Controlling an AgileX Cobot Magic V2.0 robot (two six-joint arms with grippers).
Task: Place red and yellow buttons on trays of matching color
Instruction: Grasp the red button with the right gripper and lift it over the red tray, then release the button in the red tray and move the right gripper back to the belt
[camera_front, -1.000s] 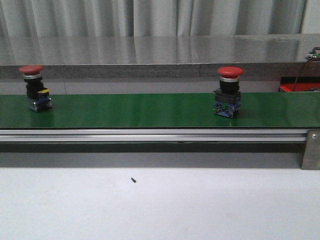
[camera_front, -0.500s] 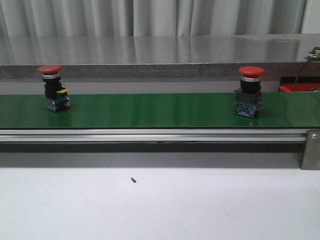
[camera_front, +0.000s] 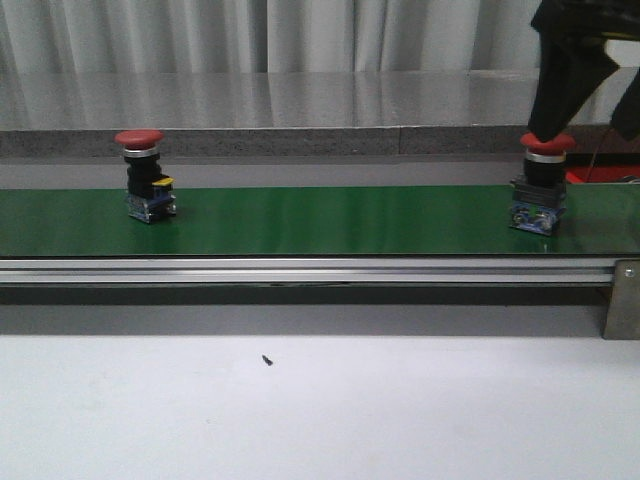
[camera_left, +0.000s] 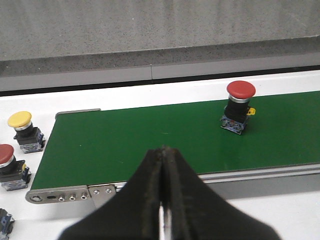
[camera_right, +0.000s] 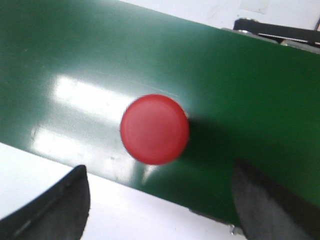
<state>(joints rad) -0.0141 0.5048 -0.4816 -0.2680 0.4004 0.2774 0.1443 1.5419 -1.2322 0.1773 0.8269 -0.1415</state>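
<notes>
Standing upright on the green conveyor belt (camera_front: 320, 222) near its right end, a red button (camera_front: 540, 190) sits directly beneath our right gripper (camera_front: 585, 75), its long axis vertical, red cap up and grey base block down on the belt. From the right wrist camera we look straight down on the round cap (camera_right: 154, 129), which lies between the two dark fingertips (camera_right: 52, 207), the fingers spread wide to either side and touching nothing. We judge the coming move to be a straight descent so the fingers bracket the body under the cap; the right arm is plainly the nearer one, poised overhead and pointing down. A second red button (camera_front: 146, 178) stands well apart toward the belt's left end, nearer our left gripper (camera_left: 162, 200), whose fingers are pressed together and hold nothing, hanging back on the near side of the belt. Beyond that belt end wait a yellow button (camera_left: 24, 131) and another red one (camera_left: 9, 165).
</notes>
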